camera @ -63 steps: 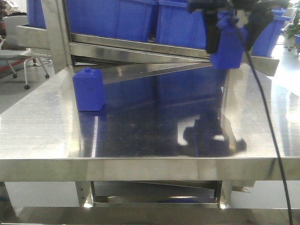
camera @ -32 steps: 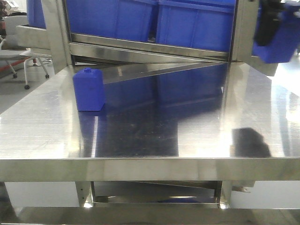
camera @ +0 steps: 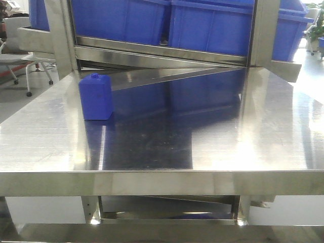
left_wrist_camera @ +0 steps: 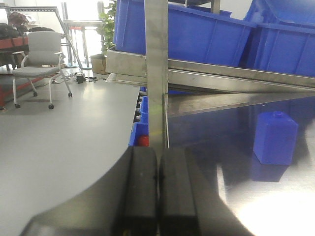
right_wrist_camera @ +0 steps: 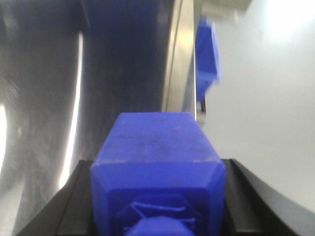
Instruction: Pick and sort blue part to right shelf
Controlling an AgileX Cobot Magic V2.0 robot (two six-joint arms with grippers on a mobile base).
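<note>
A blue part [camera: 95,97], a small block with a round cap, stands upright on the steel table [camera: 152,147] at the back left; it also shows in the left wrist view [left_wrist_camera: 274,137]. My right gripper [right_wrist_camera: 157,196] is shut on a second blue part [right_wrist_camera: 156,162], which fills the space between its black fingers [right_wrist_camera: 69,196]. It is out of the front view. My left gripper [left_wrist_camera: 157,191] is shut and empty, held well above the table's left side. A steel rack [camera: 152,53] with large blue bins [camera: 207,25] stands behind the table.
A steel upright post [left_wrist_camera: 156,73] of the rack stands just ahead of my left gripper. Another upright [camera: 263,33] stands at the right. An office chair [left_wrist_camera: 42,59] stands on the grey floor to the left. The table's front edge [camera: 152,182] is near.
My right gripper with its blue part has moved right across the top of the front view and left it. The blue part on the table has not moved.
</note>
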